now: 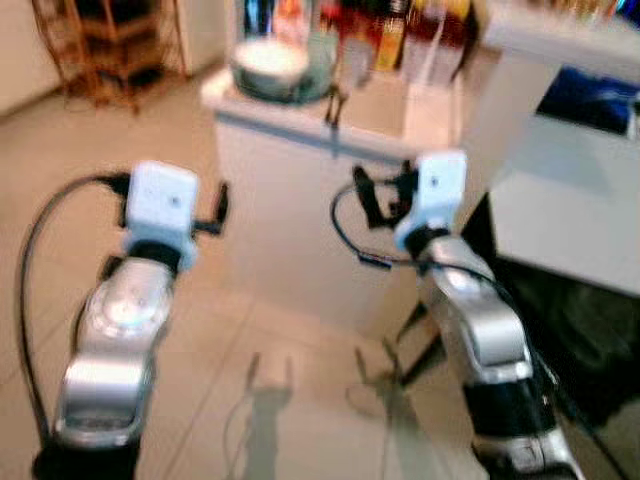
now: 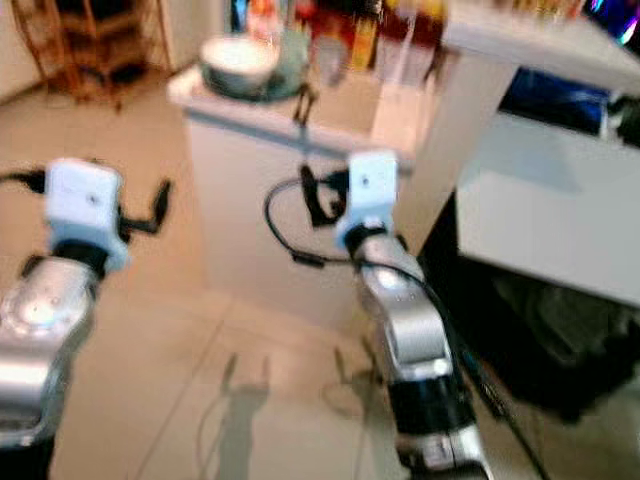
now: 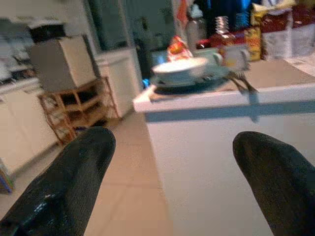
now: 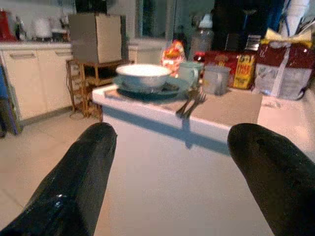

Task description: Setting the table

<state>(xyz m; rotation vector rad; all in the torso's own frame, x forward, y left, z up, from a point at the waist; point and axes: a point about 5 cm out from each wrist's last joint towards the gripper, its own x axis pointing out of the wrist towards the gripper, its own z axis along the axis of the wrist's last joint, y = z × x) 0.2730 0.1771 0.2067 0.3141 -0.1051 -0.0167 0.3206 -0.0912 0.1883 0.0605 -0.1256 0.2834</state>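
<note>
Both grippers, left [image 3: 172,182] and right [image 4: 170,172], hover wide open short of the counter's edge [image 4: 162,115].

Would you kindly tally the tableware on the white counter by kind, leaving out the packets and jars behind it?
Bowls: 1, white bowl
Plates: 1, dark plate under the bowl
Cups: 2, green cup and grey cup
Forks: 2, forks lying over the counter edge
Total: 6

Your head views warm, bright and motion-blurred, arm shadows on the floor [image 1: 270,400]; wrist views sharper, dimmer behind.
</note>
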